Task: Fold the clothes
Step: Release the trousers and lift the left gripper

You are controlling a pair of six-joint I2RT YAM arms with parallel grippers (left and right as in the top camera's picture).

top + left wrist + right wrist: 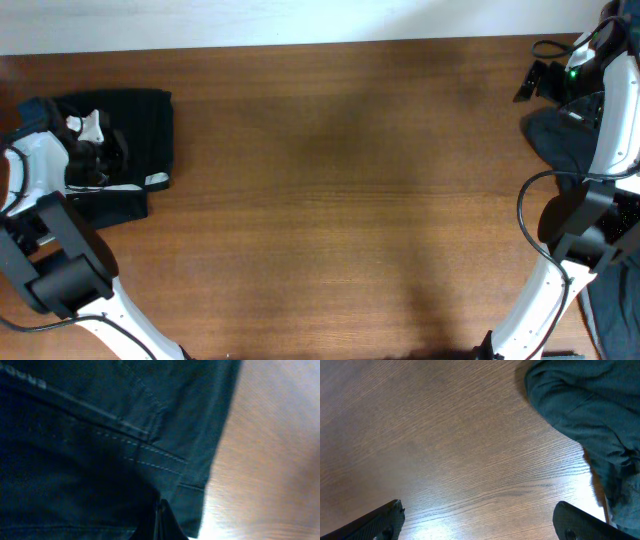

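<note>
Left gripper: jaws pressed together, on the folded black garment, upper left. Right gripper: spread beside the unfolded garment. Hazard: fabric snagged when the left gripper lifts would pull the fold open.

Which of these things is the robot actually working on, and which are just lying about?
Part of the job:
- folded dark garment, left
- heap of dark clothes, right edge

Just there:
- wooden table
- black cable, far right
</note>
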